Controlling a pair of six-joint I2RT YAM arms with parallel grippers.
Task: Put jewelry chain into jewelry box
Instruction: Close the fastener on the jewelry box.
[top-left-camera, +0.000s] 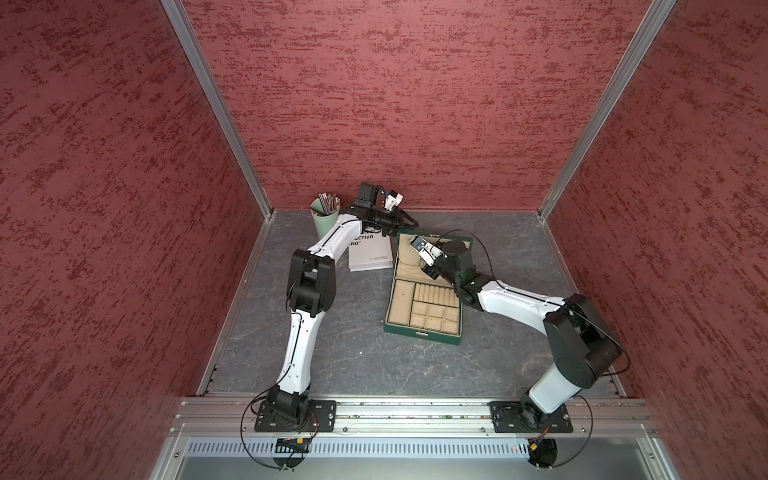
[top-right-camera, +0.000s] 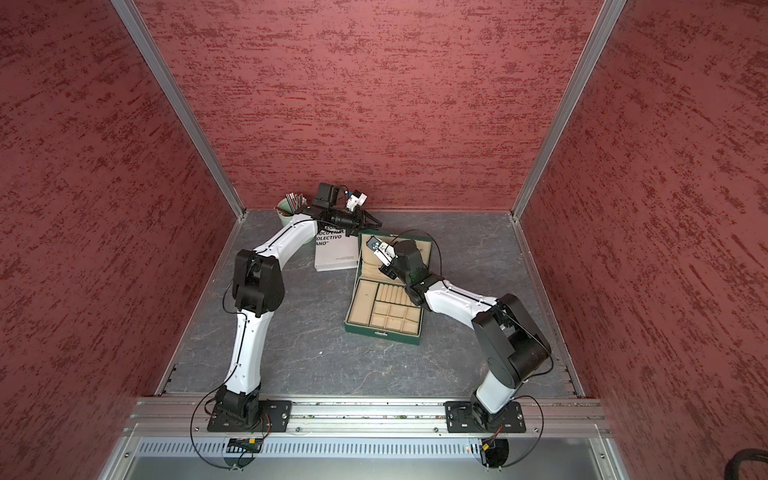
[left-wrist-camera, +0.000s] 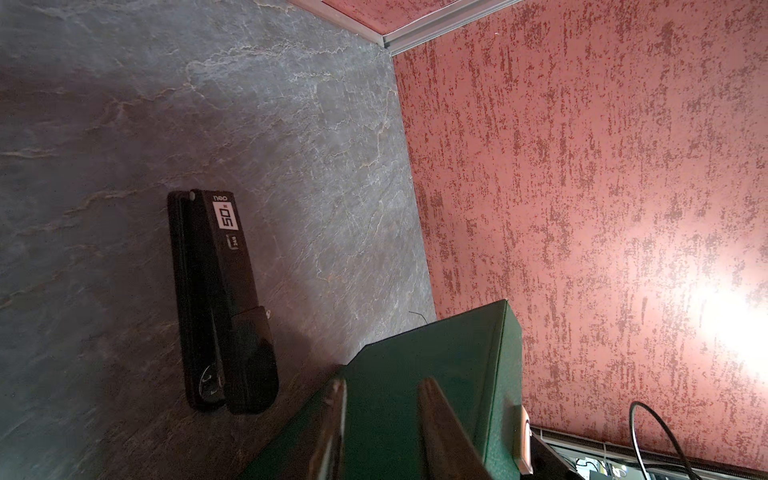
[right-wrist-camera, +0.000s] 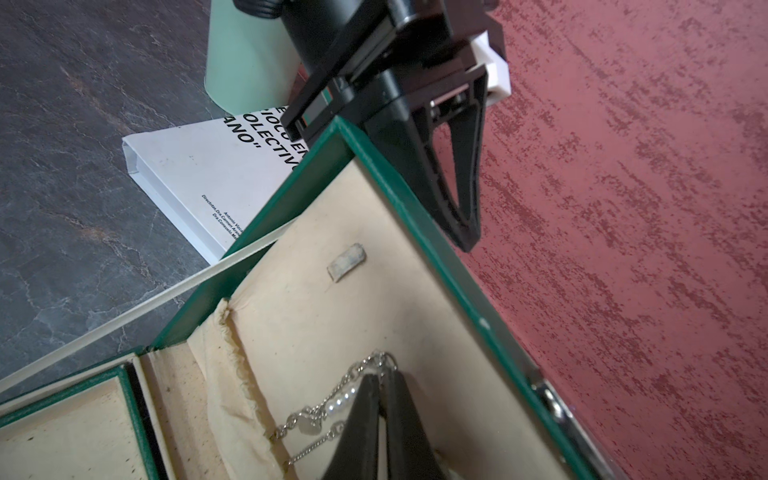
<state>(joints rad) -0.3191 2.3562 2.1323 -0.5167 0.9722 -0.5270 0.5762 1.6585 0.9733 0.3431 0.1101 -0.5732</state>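
The dark green jewelry box (top-left-camera: 424, 331) (top-right-camera: 382, 332) stands open mid-table, showing beige compartments and ring rolls. Its lid (right-wrist-camera: 324, 266) is raised. In the right wrist view my right gripper (right-wrist-camera: 384, 376) is shut on the jewelry chain (right-wrist-camera: 332, 409), pinching its top links. The silvery chain, with a few pearls, hangs in front of the lid's beige lining. My left gripper (top-left-camera: 415, 224) (left-wrist-camera: 382, 382) is behind the lid's top edge. Its fingers (right-wrist-camera: 457, 187) lie along the lid's green outer face (left-wrist-camera: 436, 345), apart, with nothing between them.
A black stapler (left-wrist-camera: 224, 307) lies on the table behind the box. A white booklet (top-left-camera: 370, 255) (right-wrist-camera: 208, 174) and a pale green pencil cup (top-left-camera: 326, 220) (right-wrist-camera: 245, 54) sit left of the box near the back wall. A cream ribbon (right-wrist-camera: 124, 320) ties lid to base.
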